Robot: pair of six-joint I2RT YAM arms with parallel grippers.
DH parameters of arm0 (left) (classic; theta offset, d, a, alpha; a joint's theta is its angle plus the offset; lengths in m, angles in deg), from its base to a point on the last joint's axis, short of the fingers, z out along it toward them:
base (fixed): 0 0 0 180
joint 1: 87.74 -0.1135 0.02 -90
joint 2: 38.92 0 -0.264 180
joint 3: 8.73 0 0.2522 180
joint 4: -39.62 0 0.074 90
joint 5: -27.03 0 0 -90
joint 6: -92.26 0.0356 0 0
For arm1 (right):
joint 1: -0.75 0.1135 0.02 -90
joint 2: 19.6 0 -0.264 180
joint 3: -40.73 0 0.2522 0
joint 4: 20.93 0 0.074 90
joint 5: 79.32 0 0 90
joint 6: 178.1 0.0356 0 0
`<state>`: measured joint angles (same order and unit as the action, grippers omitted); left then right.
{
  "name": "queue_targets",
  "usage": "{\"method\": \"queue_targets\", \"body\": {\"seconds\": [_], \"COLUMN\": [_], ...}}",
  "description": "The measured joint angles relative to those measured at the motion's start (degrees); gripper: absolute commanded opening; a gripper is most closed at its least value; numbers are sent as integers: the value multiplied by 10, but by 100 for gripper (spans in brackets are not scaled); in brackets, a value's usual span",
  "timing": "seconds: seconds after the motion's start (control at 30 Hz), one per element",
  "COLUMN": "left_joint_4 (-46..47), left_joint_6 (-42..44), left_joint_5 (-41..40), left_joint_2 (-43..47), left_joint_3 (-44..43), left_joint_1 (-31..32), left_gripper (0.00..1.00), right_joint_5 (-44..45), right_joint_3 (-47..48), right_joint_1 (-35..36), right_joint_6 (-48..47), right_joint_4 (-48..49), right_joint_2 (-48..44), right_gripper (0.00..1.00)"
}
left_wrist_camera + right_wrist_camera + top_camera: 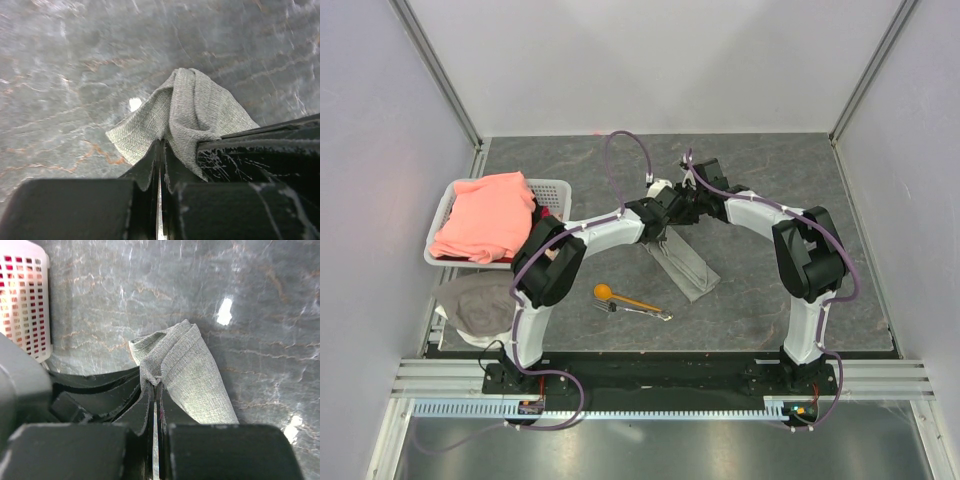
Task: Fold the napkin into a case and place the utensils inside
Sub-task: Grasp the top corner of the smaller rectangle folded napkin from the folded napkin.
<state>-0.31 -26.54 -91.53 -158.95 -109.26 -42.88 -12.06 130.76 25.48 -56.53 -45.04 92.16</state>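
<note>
The light grey napkin [682, 264] lies folded into a narrow strip, and both grippers pinch its far end. My left gripper [660, 228] is shut on one corner of the napkin [185, 110], the cloth bunched at its tips [161, 142]. Right beside it, my right gripper [682, 218] is shut on the adjoining edge of the napkin [192, 375], which rises in a peak from its tips [156, 382]. The orange spoon [618, 296] and the silvery fork [638, 311] lie side by side on the table, nearer than the napkin. No finished case shows.
A white basket [552, 190] at the left holds a salmon-pink cloth [485, 218]; its wall [25, 305] shows in the right wrist view. A whitish-grey rag [478, 305] lies in front of it. Side walls close in the grey tabletop [770, 310].
</note>
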Motion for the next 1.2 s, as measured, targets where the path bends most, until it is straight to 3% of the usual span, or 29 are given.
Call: {"method": "queue_targets", "body": {"seconds": [0.43, 1.2], "left_joint_4": [82, 115], "left_joint_6": [-32, -81], "left_joint_5": [156, 242], "left_joint_2": [80, 113], "left_joint_3": [90, 137], "left_joint_1": [-68, -86], "left_gripper": [2, 2], "right_joint_5": [-36, -104], "right_joint_3": [-30, -18], "right_joint_1": [13, 23], "right_joint_6": [28, 64], "right_joint_4": [44, 135], "right_joint_2": [23, 106], "right_gripper": [0, 0]}}
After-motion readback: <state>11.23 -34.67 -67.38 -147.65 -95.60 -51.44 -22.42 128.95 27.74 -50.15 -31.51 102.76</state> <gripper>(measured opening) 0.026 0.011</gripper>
